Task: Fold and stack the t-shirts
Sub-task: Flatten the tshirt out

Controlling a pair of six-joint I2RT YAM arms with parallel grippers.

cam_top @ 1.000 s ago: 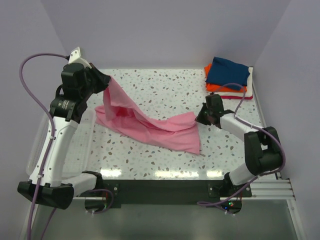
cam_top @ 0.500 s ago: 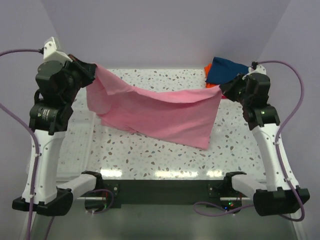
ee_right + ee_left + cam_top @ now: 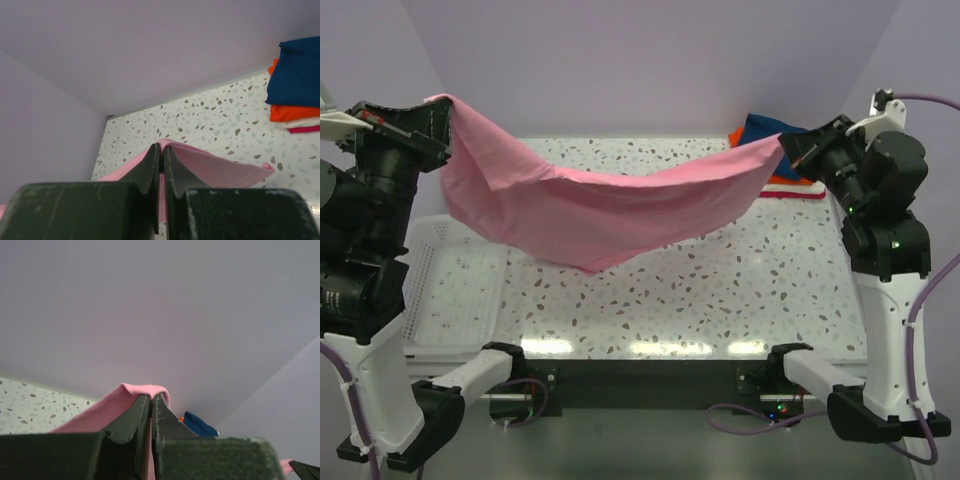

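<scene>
pinched by the left gripper (image 3: 438, 110) and right gripper (image 3: 788, 150), the pink t-shirt (image 3: 610, 205) now hangs stretched above the table (image 3: 720, 290), ready to flatten.

Place: robot lab test cell
Walls: plain lilac panels (image 3: 640, 60)
Surface: speckled tabletop (image 3: 720, 290)
Mounting: dark base rail (image 3: 650, 385) at near edge

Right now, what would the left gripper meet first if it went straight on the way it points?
Past the pink t-shirt pinched in the left gripper, probably only the back wall; depth is unclear.
</scene>
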